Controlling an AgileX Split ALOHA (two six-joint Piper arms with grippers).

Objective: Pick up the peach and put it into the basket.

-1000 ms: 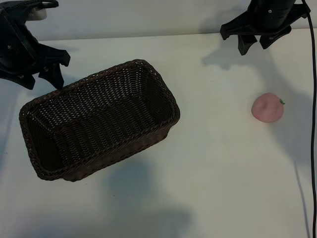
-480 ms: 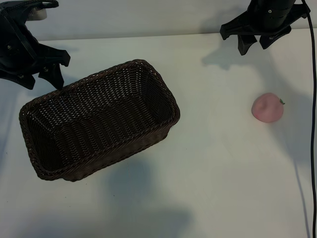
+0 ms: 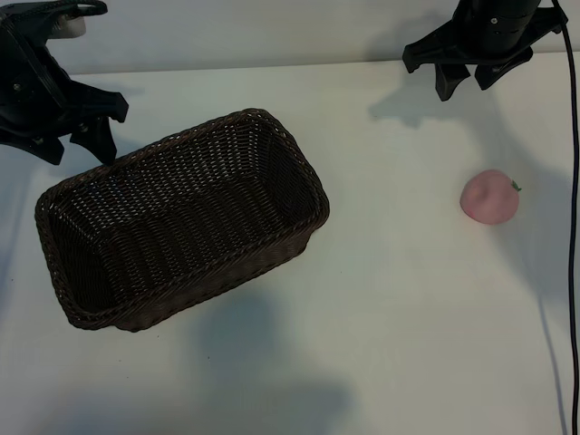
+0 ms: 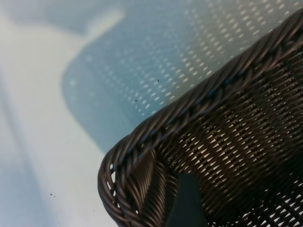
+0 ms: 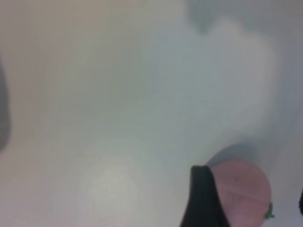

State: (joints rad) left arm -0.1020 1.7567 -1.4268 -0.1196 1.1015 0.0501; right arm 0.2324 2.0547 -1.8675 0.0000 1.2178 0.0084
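The peach [image 3: 490,196], small, pink and round with a tiny green stem, lies on the white table at the right. The dark brown wicker basket [image 3: 80,187] stands at an angle at the left, with nothing in it. My right gripper [image 3: 465,89] hangs open over the far table edge, well behind the peach and apart from it. In the right wrist view the peach [image 5: 246,191] shows past one dark finger [image 5: 203,201]. My left gripper [image 3: 80,149] is open by the basket's far left corner, holding nothing. The left wrist view shows the braided rim [image 4: 156,130] and one finger [image 4: 187,203].
A black cable [image 3: 573,181] runs down the right edge of the exterior view. Bare white table [image 3: 399,317] spreads between the basket and the peach and toward the front.
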